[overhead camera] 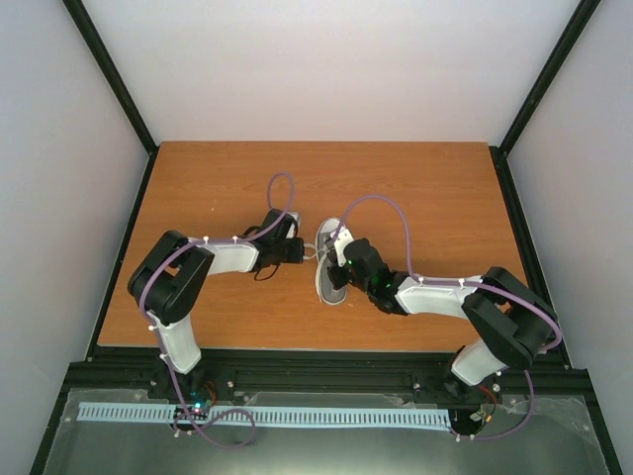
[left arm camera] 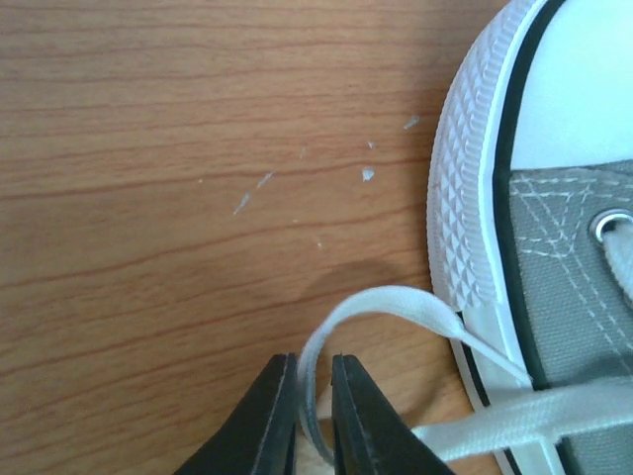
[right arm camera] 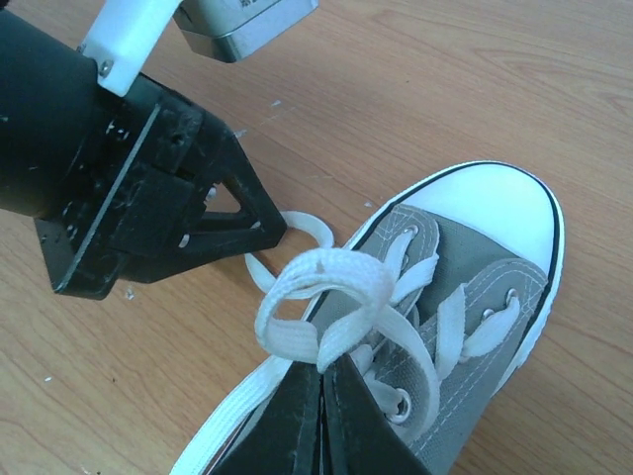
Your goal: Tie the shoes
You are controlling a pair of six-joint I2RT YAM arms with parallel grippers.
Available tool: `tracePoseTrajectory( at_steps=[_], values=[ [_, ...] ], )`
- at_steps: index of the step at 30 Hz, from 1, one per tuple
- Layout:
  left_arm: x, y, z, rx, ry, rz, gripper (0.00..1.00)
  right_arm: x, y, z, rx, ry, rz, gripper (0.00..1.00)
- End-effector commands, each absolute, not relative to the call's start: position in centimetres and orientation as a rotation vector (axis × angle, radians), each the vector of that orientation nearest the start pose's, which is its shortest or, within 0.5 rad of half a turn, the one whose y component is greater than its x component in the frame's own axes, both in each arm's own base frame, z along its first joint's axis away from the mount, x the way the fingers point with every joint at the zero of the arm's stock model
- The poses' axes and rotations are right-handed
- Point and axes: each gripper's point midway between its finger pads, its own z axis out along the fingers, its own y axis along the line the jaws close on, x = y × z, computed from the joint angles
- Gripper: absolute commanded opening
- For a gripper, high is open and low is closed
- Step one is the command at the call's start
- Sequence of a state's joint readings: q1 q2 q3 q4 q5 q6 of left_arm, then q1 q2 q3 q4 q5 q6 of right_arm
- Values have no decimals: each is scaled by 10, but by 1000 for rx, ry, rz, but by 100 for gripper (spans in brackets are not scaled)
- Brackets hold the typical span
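1. The left gripper (left arm camera: 315,368) sat just left of the sneaker (overhead camera: 329,285), beside its toe end. Its jaws were nearly closed, pinching the first loop (left arm camera: 386,302) of white lace just above the bench (overhead camera: 415,188).
2. The sneaker lay near the middle of the bench, between the two arms. There was one sneaker, with two lace loops drawn up.
3. I judged the sneaker light enough to slide if a lace was tugged hard. Its rubber rim and toe cap looked stiff and the canvas pliable. The flat laces were soft and limp, so they were best gripped low on each loop, near the crossing.
4. The right gripper (right arm camera: 321,371) hung over the sneaker's laced middle. Its jaws were closed on the base of the second loop (right arm camera: 321,282), which stood up open above the eyelets.
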State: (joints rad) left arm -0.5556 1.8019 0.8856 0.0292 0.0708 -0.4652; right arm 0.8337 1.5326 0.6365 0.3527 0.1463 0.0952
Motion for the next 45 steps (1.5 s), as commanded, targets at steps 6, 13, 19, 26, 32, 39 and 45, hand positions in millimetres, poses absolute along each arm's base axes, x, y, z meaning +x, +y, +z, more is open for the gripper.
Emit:
tracePoseTrajectory(
  at_steps=[6, 13, 19, 26, 32, 39, 45],
  values=[
    [374, -239, 36, 92, 2465, -531, 1, 300, 295, 108, -622, 1982, 453, 3],
    [359, -255, 119, 146, 2184, -807, 1, 298, 290, 111, -548, 2019, 501, 3],
    [310, -260, 155, 381, 2034, -965, 1, 302, 281, 113, -435, 2092, 612, 3],
    [248, -276, 172, 677, 1910, -1114, 1, 304, 272, 114, -298, 2192, 815, 3],
    [214, -311, 175, 906, 1887, -1140, 1, 298, 278, 116, -254, 2251, 970, 3],
    [207, -324, 164, 995, 1912, -1100, 1, 292, 291, 123, -236, 2280, 1086, 3],
    [207, -312, 167, 944, 1913, -1055, 1, 292, 296, 124, -227, 2315, 1023, 3]
  ],
)
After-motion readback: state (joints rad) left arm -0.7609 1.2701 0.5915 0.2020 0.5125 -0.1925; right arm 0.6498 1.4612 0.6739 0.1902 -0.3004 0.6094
